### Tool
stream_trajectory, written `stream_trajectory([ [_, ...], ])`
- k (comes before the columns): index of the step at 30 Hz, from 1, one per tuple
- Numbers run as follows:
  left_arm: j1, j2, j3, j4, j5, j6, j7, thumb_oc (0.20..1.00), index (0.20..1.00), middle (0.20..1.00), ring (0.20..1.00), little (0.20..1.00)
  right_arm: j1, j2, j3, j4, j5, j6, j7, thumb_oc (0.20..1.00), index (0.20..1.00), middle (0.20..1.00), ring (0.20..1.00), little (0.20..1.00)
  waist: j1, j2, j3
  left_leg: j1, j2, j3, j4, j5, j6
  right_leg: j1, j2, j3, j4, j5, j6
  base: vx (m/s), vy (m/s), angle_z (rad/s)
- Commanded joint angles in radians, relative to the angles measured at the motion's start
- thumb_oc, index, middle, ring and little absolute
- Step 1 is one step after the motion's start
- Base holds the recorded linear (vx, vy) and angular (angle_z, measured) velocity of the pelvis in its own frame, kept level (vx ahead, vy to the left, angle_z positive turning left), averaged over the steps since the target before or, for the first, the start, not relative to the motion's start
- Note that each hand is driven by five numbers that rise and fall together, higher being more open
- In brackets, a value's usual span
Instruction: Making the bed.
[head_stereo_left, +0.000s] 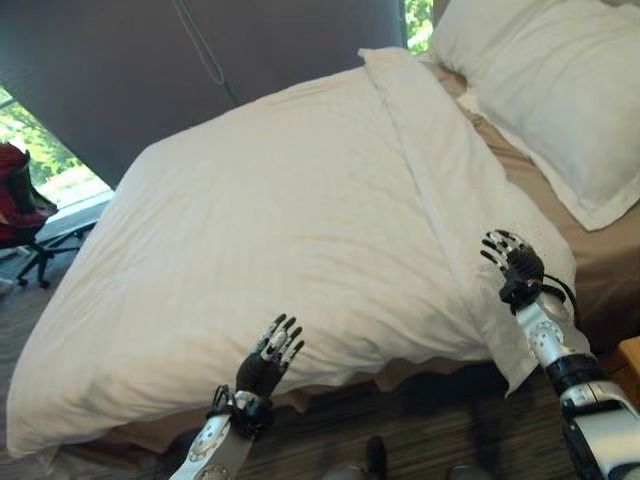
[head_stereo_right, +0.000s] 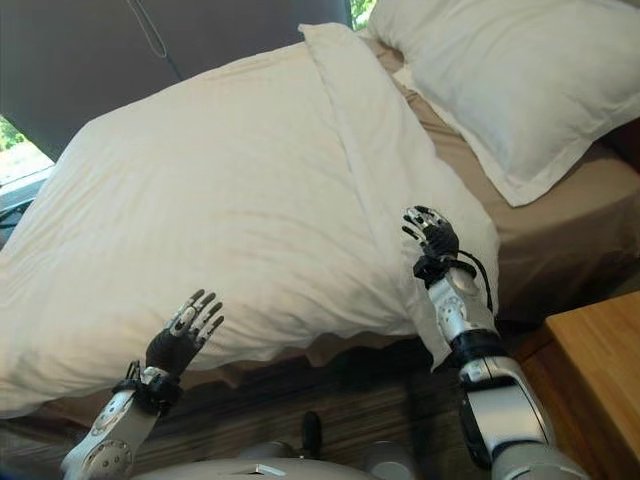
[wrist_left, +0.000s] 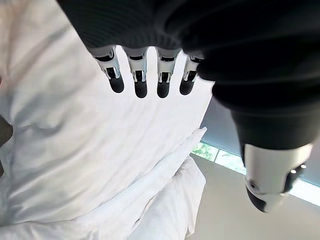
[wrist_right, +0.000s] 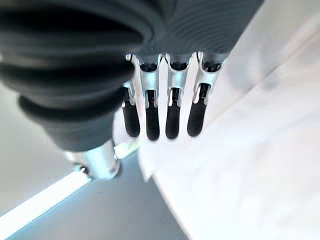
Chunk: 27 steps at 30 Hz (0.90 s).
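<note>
Left hand (head_stereo_left: 268, 362): fingers (wrist_left: 140, 75) straight and released, holding nothing, above the near edge of the duvet (head_stereo_left: 280, 230). Right hand (head_stereo_left: 512, 262): fingers (wrist_right: 172, 107) extended, empty, over the duvet's near corner. One white duvet, faintly striped and lightly creased, covers most of the bed (head_stereo_left: 600, 250), its top edge folded back. Two white pillows (head_stereo_left: 550, 90) lie at the head on the tan sheet.

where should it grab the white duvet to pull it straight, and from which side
Probably at the near edge of the duvet, where it droops over the bed's side toward the robot. Come from the near side, palms down, and pinch the overhanging hem. The right hand hovers open over the folded-back corner by the pillow; the left hand hovers open near the lower edge.
</note>
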<state>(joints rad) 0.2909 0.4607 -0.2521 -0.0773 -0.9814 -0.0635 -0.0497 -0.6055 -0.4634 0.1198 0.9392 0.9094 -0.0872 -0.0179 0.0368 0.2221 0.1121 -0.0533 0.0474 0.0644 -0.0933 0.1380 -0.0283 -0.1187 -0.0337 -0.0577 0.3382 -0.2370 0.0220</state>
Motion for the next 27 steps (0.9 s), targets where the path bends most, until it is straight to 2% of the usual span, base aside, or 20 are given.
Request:
stream_trajectory([
  [1,-0.146,-0.01,0.028,-0.037,-0.069,-0.048,-0.009,1.0,1.0,1.0,1.0,1.0,-0.201,-0.033,0.006,0.055,0.1,-0.021,0.013,0.2,0.2,0.2,0.2,0.2,-0.005,-0.054,0.093,0.108,-0.039,0.003,0.006,-0.085,-0.041,0.178,-0.023,0.019,-0.425,0.244,0.07,-0.06,0.019,-0.11],
  [4,-0.173,-0.016,-0.002,-0.025,-0.064,-0.051,-0.014,1.0,1.0,1.0,1.0,1.0,-0.262,-0.036,0.037,0.109,0.071,-0.002,0.026,0.2,0.2,0.2,0.2,0.2,0.011,-0.035,0.101,0.09,-0.043,0.001,0.006,-0.077,-0.042,0.158,-0.026,0.015,-0.425,0.249,0.072,-0.04,0.004,-0.02],
  [6,-0.193,-0.012,-0.025,-0.018,-0.051,-0.049,-0.024,1.0,1.0,1.0,1.0,1.0,-0.325,-0.039,0.048,0.177,0.064,0.008,0.035,0.2,0.2,0.2,0.2,0.2,0.03,-0.012,0.1,0.069,-0.047,0.001,0.006,-0.069,-0.045,0.135,-0.031,0.014,-0.425,0.253,0.076,-0.01,0.0,0.02],
  [7,-0.194,-0.013,-0.025,-0.017,-0.051,-0.049,-0.024,1.0,1.0,1.0,1.0,1.0,-0.328,-0.04,0.048,0.18,0.064,0.008,0.037,0.2,0.2,0.2,0.2,0.2,0.031,-0.011,0.099,0.066,-0.047,0.001,0.006,-0.068,-0.045,0.133,-0.031,0.015,-0.425,0.253,0.076,-0.03,0.002,-0.03],
  [8,-0.208,-0.015,-0.041,-0.021,-0.05,-0.052,-0.03,1.0,1.0,1.0,1.0,1.0,-0.368,-0.044,0.038,0.227,0.063,0.01,0.032,0.2,0.2,0.2,0.2,0.2,0.044,0.016,0.109,0.042,-0.053,0.002,0.006,-0.061,-0.047,0.106,-0.038,0.01,-0.425,0.256,0.079,-0.03,0.001,-0.05],
  [10,-0.211,-0.02,-0.044,-0.019,-0.049,-0.054,-0.029,1.0,1.0,1.0,1.0,1.0,-0.374,-0.041,0.032,0.237,0.072,0.009,0.031,0.2,0.2,0.2,0.2,0.2,0.051,0.023,0.109,0.034,-0.054,0.003,0.006,-0.058,-0.048,0.095,-0.039,0.011,-0.425,0.259,0.081,-0.02,0.002,-0.04],
  [13,-0.214,-0.051,-0.05,-0.008,-0.05,-0.057,-0.021,1.0,1.0,1.0,1.0,1.0,-0.333,0.011,-0.011,0.245,0.117,-0.001,0.028,0.2,0.2,0.2,0.2,0.2,0.055,0.045,0.119,0.023,-0.056,0.011,0.006,-0.058,-0.047,0.079,-0.038,0.019,-0.425,0.261,0.083,0.0,0.005,0.02],
  [16,-0.214,-0.068,-0.05,0.001,-0.047,-0.056,-0.02,1.0,1.0,1.0,1.0,1.0,-0.278,0.056,-0.033,0.248,0.156,0.002,0.04,0.2,0.2,0.2,0.2,0.2,0.054,0.052,0.121,0.022,-0.055,0.018,0.006,-0.06,-0.047,0.076,-0.037,0.023,-0.425,0.259,0.084,0.04,0.009,-0.12],
  [17,-0.209,-0.086,-0.044,0.012,-0.043,-0.049,-0.026,1.0,1.0,1.0,1.0,1.0,-0.188,0.112,-0.07,0.298,0.186,0.021,0.058,0.2,0.2,0.2,0.2,0.2,0.046,0.059,0.129,0.024,-0.054,0.024,0.006,-0.063,-0.046,0.078,-0.036,0.029,-0.425,0.255,0.083,0.05,0.012,-0.18],
  [21,-0.181,-0.113,-0.03,0.011,-0.04,-0.046,-0.038,1.0,1.0,1.0,1.0,1.0,0.001,0.188,-0.133,0.368,0.19,0.043,0.063,0.2,0.2,0.2,0.2,0.2,0.015,0.062,0.137,0.035,-0.054,0.028,0.006,-0.072,-0.044,0.086,-0.037,0.032,-0.425,0.246,0.078,0.05,0.012,-0.14],
  [27,-0.147,-0.16,0.012,0.035,-0.051,-0.056,-0.046,1.0,1.0,1.0,1.0,1.0,0.235,0.212,-0.228,0.393,0.197,0.055,0.07,0.2,0.2,0.2,0.2,0.2,-0.044,0.049,0.154,0.044,-0.058,0.022,0.006,-0.083,-0.043,0.096,-0.04,0.025,-0.425,0.234,0.077,0.02,0.011,0.04],
])
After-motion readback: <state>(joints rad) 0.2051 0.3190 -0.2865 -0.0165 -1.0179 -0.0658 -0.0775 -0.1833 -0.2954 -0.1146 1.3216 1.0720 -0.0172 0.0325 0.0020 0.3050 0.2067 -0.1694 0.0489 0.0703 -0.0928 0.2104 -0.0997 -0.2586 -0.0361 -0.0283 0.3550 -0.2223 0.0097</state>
